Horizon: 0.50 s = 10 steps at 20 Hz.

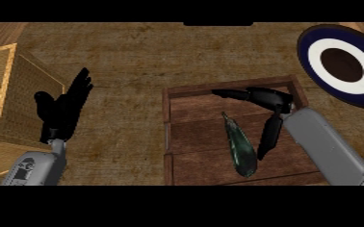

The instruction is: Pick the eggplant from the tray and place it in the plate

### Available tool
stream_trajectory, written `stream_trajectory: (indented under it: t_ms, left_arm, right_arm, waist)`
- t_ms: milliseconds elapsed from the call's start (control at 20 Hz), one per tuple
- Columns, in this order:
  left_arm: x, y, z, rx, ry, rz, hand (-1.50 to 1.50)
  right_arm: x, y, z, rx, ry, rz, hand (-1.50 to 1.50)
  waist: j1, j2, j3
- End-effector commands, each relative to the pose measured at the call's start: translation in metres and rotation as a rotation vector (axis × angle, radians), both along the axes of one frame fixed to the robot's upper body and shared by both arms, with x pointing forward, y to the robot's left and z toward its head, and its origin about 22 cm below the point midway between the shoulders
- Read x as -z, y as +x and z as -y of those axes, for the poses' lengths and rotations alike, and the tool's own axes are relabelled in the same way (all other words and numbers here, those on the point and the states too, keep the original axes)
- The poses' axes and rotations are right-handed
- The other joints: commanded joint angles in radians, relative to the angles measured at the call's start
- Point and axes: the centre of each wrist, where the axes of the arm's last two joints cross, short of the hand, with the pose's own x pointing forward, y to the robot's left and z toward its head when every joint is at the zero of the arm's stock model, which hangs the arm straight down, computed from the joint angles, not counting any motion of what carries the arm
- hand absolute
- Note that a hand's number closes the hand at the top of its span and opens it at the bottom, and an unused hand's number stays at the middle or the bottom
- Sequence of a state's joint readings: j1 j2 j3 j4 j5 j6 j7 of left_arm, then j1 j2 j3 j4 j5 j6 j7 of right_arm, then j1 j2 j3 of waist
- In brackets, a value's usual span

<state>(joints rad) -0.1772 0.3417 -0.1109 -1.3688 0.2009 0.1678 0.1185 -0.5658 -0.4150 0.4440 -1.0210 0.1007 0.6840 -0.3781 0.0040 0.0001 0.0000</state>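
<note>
The right forearm (323, 144) enters from the lower edge, and the right hand (270, 98) is spread over the wooden tray (168, 125), fingers straight and thumb apart, holding nothing. The eggplant (240, 149) lies in the tray just beside the thumb. The plate (307, 53) sits beyond the tray's far right corner. The left hand (64, 108) rests open at the left.

Dim, flat, warm light lies evenly across the counter (128, 57).

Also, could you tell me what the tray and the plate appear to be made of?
The tray looks like matte brown wood: plank seams and grain show. The plate is probably glazed ceramic, judging by its smooth navy, white and brown rings.
</note>
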Motion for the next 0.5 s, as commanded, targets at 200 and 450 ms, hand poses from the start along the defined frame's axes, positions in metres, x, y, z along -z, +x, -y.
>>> stream_trajectory:
  t_ms: [200, 450]
  left_arm:
    - [-0.002, -0.008, 0.002, 0.006, 0.001, 0.001, 0.0]
    - [-0.005, 0.002, 0.003, 0.0, 0.0, 0.004, 0.0]
  right_arm:
    - [0.003, 0.001, -0.023, -0.13, -0.13, 0.029, -1.5]
    - [0.006, -0.003, -0.037, -0.165, -0.173, 0.017, -1.5]
  waist:
    - [0.004, 0.0, 0.0]
    - [0.001, 0.0, 0.0]
